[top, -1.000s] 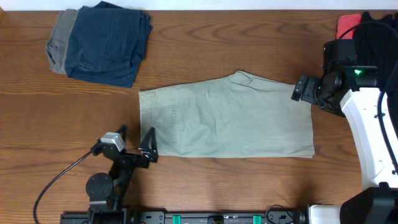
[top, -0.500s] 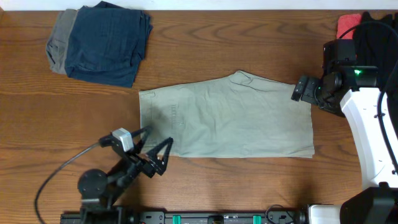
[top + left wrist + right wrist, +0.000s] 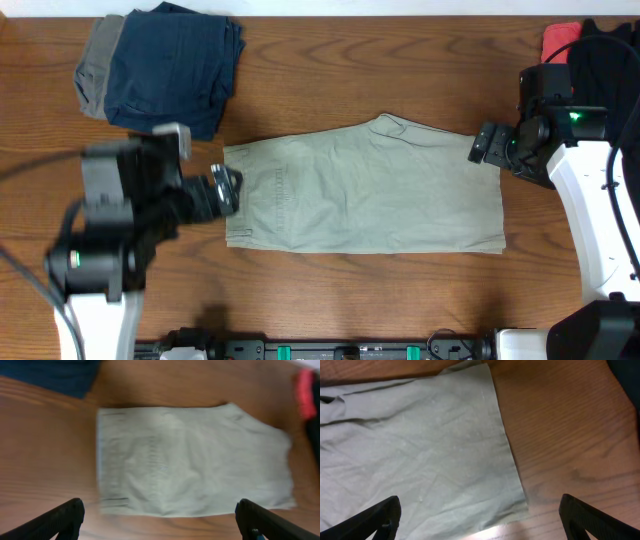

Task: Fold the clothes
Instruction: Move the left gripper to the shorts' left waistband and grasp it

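Light khaki shorts [image 3: 370, 190] lie flat in the middle of the table, waistband at the left. My left gripper [image 3: 222, 192] is blurred and hovers high over the waistband end. In the left wrist view its fingers [image 3: 160, 520] are wide open and empty, with the shorts [image 3: 190, 460] below them. My right gripper [image 3: 485, 145] is at the shorts' far right corner. In the right wrist view its fingers [image 3: 480, 520] are wide open and empty above the hem of the shorts [image 3: 415, 450].
A folded navy garment [image 3: 170, 70] lies on a grey one [image 3: 92, 70] at the back left. A red piece [image 3: 558, 40] and a black piece [image 3: 612, 45] lie at the back right, behind the right arm.
My left arm has lifted from the table's front edge and swung up over the shorts' waistband end. The right arm and the shorts have not moved.
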